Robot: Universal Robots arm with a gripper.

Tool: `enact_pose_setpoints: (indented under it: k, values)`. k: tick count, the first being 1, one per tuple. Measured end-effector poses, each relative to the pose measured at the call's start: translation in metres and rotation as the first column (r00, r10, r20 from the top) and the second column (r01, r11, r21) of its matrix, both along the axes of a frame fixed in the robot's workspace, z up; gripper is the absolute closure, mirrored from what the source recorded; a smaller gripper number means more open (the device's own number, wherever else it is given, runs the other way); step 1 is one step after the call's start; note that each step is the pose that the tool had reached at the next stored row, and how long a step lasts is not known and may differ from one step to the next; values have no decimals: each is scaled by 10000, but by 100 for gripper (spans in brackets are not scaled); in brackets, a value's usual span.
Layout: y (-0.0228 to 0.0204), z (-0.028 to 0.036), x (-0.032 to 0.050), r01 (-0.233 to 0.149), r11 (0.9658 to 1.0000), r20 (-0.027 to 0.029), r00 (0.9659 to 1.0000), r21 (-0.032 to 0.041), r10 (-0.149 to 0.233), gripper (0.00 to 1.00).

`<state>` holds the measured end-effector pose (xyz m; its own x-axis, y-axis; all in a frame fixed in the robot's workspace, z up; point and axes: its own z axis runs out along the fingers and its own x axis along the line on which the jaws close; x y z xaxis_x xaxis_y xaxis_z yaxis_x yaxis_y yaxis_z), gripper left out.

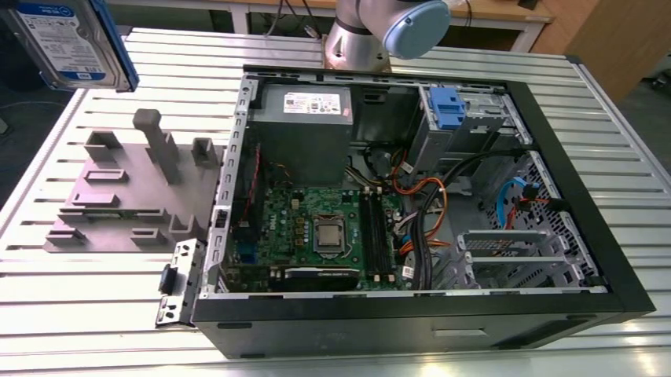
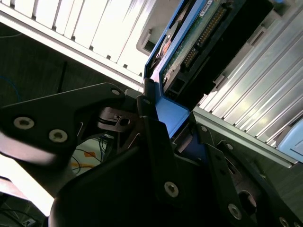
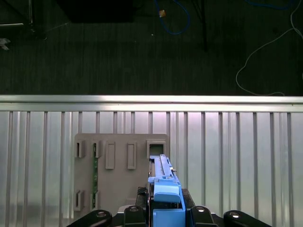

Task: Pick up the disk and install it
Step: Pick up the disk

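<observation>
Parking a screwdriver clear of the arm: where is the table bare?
Bare aluminium table shows at the exterior view's lower left, between the grey fixture plate and the table edge, and on that view's right of the black computer case. Inside it, a green circuit board and orange cables crowd.

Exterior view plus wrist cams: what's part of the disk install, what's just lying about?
Job:
- disk, held by the hand at its blue frame
- open computer case, likely where it goes

Lying about:
- grey fixture plate
- green strip slotted in that plate
- floor cables
</observation>
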<state>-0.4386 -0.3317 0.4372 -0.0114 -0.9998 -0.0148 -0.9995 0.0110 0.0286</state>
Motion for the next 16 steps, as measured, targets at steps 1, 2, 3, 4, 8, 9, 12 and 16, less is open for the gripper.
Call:
enact_pose_setpoints:
  k: [1, 2, 3, 4, 8, 9, 12, 16]
  values:
    - [0, 1, 0, 0, 10000, 1, 10000, 0, 0, 64]
    - [0, 29, 0, 0, 10000, 0, 10000, 0, 0, 64]
    - [0, 52, 0, 0, 10000, 0, 10000, 0, 0, 64]
    - [0, 54, 0, 0, 10000, -1, 10000, 0, 0, 64]
    - [0, 62, 0, 0, 10000, 0, 10000, 0, 0, 64]
    - [0, 64, 0, 0, 10000, 0, 10000, 0, 0, 64]
    - [0, 73, 0, 1, 10000, 0, 10000, 0, -1, 64]
    - [0, 87, 0, 0, 10000, 0, 10000, 0, 0, 64]
